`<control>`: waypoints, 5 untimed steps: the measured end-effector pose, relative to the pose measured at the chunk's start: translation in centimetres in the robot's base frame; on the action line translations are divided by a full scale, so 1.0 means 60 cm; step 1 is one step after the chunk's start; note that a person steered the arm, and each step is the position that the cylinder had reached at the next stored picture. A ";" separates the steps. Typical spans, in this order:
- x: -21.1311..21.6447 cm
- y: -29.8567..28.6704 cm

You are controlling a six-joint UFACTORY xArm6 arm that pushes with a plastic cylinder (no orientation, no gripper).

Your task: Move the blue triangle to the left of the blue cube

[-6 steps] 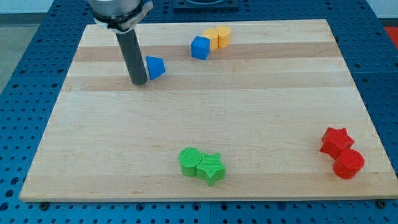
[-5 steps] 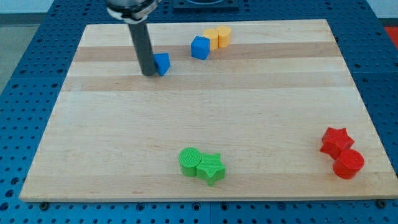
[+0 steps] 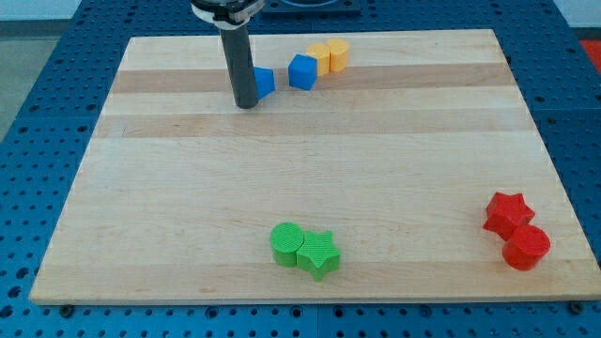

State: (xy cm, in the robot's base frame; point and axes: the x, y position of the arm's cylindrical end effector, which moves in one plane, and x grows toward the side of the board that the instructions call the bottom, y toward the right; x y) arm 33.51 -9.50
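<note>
The blue triangle (image 3: 264,83) lies near the board's top, a short gap to the left of the blue cube (image 3: 302,71). My dark rod comes down from the view's top, and my tip (image 3: 245,104) rests on the board against the triangle's lower left side, partly hiding it. The blue cube touches an orange block (image 3: 321,56), and a yellow block (image 3: 338,53) sits just right of that.
A green cylinder (image 3: 286,243) and a green star (image 3: 319,253) sit together near the bottom middle. A red star (image 3: 508,213) and a red cylinder (image 3: 526,247) sit at the lower right. The wooden board (image 3: 141,207) lies on a blue perforated table.
My tip has moved right and up the view, pushing the blue triangle along with it toward the blue cube. The other blocks have not moved.
</note>
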 end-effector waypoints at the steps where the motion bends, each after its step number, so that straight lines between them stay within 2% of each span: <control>1: -0.035 0.000; 2: -0.063 0.000; 3: -0.040 -0.017; 4: -0.004 0.007; 5: -0.006 0.054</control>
